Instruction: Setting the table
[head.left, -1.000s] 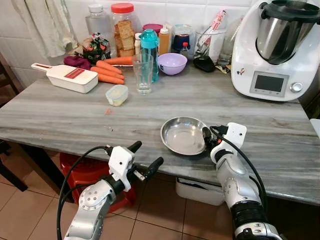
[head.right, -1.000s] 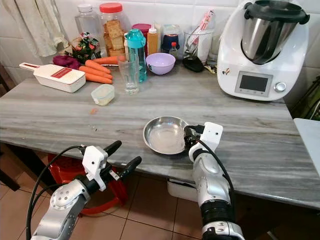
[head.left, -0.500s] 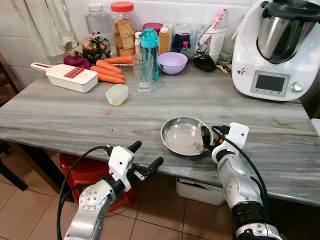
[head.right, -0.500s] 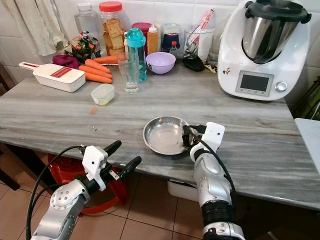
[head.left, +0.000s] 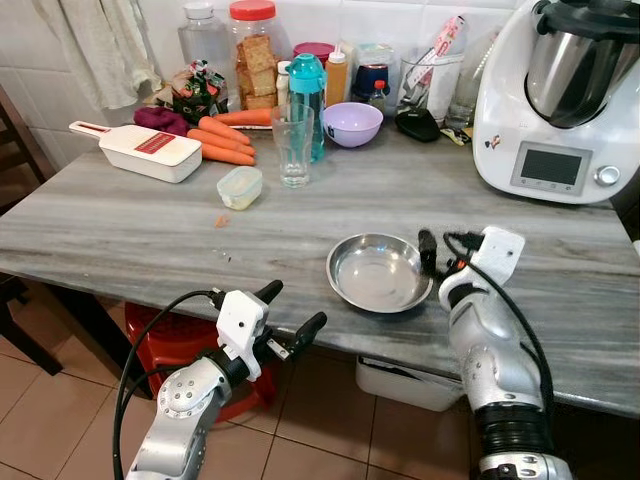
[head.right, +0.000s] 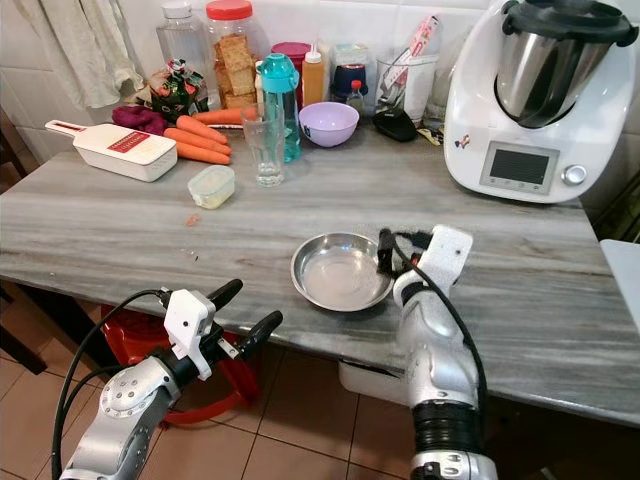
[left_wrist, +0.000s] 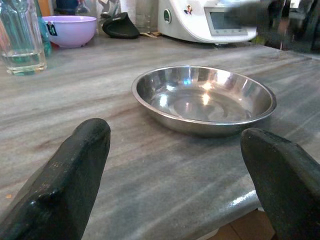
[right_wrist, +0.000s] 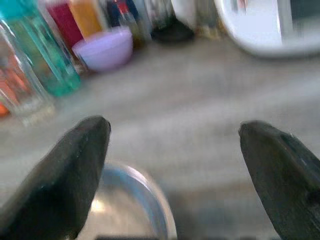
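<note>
A: Bowl (head.left: 378, 272) of bare steel, sitting near the front edge of the grey bench (head.left: 130, 230). Where are the hands?

B: The right hand (head.left: 432, 252) is just beside the bowl's right rim, its fingers spread apart with nothing between them. The left hand (head.left: 290, 312) hangs in front of the bench edge, about level with the top, fingers likewise apart and empty.

A: What stands around it?

B: Further back, a clear glass (head.left: 293, 146) with a teal bottle (head.left: 307, 90) just behind it, a small lidded tub (head.left: 239, 187) to the glass's left, and a lilac bowl (head.left: 353, 124). Carrots (head.left: 225, 145) lie beside a white slicer (head.left: 138, 151) at the back left, with jars along the wall. A big white cooking machine (head.left: 562, 95) fills the back right corner.

A: Anything between the hands and the steel bowl?

B: No, only open bench top.
</note>
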